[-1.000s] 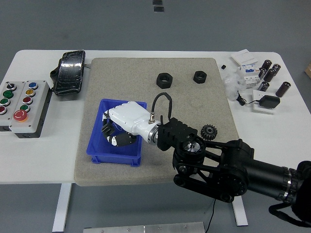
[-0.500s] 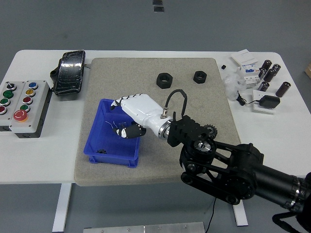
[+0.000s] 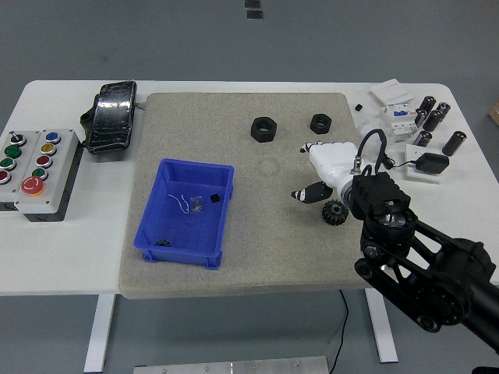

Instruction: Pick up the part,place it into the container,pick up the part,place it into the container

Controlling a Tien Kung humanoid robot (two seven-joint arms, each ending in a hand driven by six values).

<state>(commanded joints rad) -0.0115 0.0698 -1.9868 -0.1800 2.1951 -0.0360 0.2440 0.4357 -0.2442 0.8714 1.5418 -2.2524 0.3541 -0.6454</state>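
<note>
Grey floor surrounds a white counter (image 3: 70, 273) covered at its middle by a beige felt mat (image 3: 257, 249). On the mat's 9 o'clock side sits a blue container (image 3: 221, 218), an open plastic bin. A small dark gear (image 3: 162, 243) lies in its near corner and another small black piece (image 3: 212, 199) lies toward its far right, beside a thin white thread.

At the mat's 3 o'clock edge lies a black toothed gear (image 3: 335, 213), most likely the next part to collect. The robot's right hand (image 3: 321, 170), white with black fingertips, hovers just at the gear's 11 o'clock side, fingers loosely spread and holding nothing; its black arm runs off toward 5 o'clock. From this angle it is hard to tell whether a fingertip touches the gear. The left hand is not visible.

Two black hex nuts, a larger nut (image 3: 263, 128) and a smaller nut (image 3: 320, 122), rest at the mat's 12 o'clock and 1 o'clock. Off the mat, a button box (image 3: 35, 165) sits at 9 o'clock, a black pedal (image 3: 111, 115) at 10 o'clock, and assorted electrical parts (image 3: 417, 125) at 2 o'clock.

The gear looks like rigid metal: compact, fairly heavy for its size, not fragile. It lies flat, so a pinch across opposite teeth should give the fingertips purchase, whereas its smooth flat faces would slip.
</note>
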